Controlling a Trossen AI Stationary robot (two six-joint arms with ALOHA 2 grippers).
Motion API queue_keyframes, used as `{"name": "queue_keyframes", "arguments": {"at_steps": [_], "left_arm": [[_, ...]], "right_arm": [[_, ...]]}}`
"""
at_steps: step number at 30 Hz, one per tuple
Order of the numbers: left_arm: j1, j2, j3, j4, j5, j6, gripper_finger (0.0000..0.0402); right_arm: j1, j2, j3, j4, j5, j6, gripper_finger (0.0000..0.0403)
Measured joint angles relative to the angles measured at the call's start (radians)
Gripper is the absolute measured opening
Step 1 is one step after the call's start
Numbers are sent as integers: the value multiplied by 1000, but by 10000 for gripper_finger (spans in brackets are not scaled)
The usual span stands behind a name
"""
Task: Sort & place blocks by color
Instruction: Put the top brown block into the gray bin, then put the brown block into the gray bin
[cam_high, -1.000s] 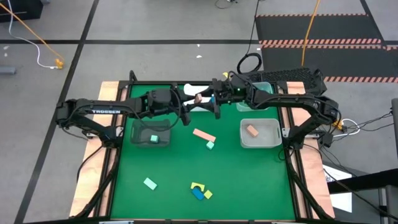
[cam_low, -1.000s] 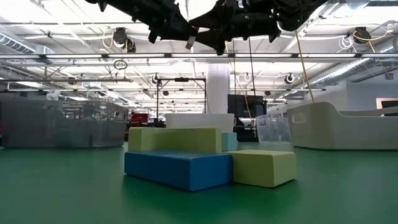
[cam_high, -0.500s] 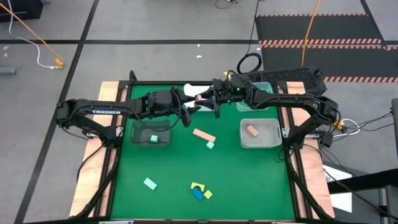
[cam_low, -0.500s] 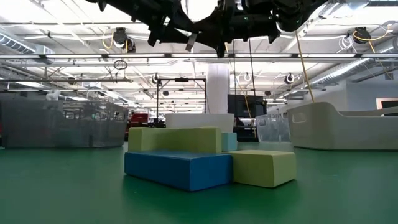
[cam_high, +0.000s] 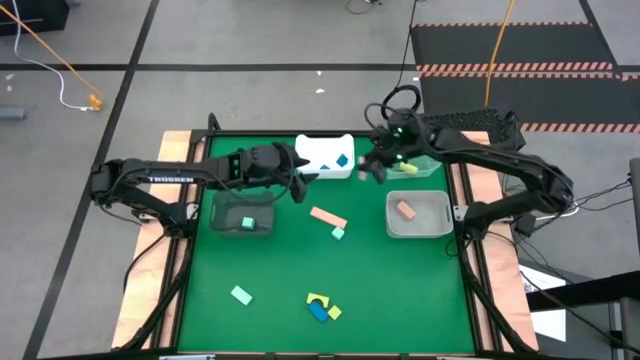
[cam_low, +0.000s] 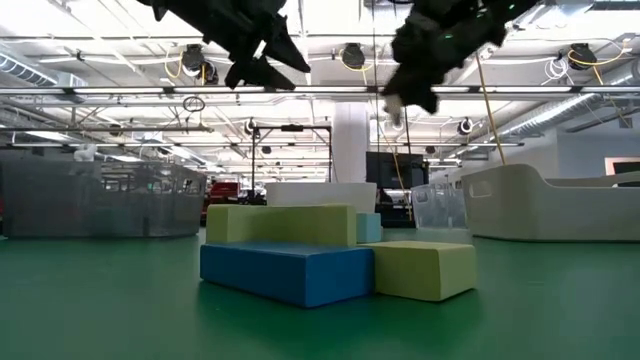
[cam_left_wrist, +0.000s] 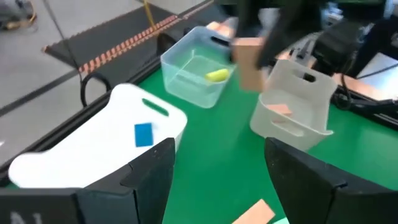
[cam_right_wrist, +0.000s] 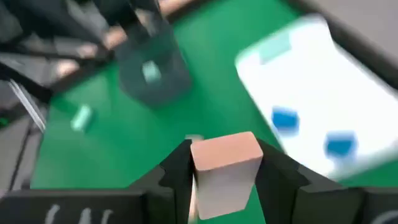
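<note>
"TROSSEN" is printed on the left arm (cam_high: 165, 180).

A large industrial lab hall is indicated by ceiling pipes (cam_low: 100, 92), hazard-striped floor mats (cam_high: 515, 68) and trailing cables (cam_high: 45, 45).

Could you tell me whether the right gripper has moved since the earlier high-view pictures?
Yes. The right gripper, holding a tan-pink block, has moved from over the white bin rightward toward the clear bin.
</note>
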Motion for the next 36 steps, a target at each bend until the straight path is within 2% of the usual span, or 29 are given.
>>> {"name": "queue_keyframes", "arguments": {"at_steps": [8, 15, 20, 23, 29, 33, 36], "left_arm": [[69, 43, 0, -61, 26, -44, 250], [75, 108, 0, -58, 190, 167, 250], [75, 188, 0, -61, 307, 463, 250], [74, 240, 0, -59, 332, 598, 250], [54, 301, 0, -56, 333, 713, 250], [38, 321, 0, -56, 347, 809, 250], [27, 343, 0, -53, 405, 807, 250]], "right_arm": [[6, -118, 0, -508, 51, 66, 118], [81, -150, 0, -819, 58, 75, 118], [139, -144, -46, -826, 71, 143, 119], [162, -144, -88, -822, 115, 199, 152], [175, -145, -150, -777, 113, 280, 242], [175, -145, -163, -728, 113, 283, 275], [175, -145, -164, -684, 113, 283, 284]]}}
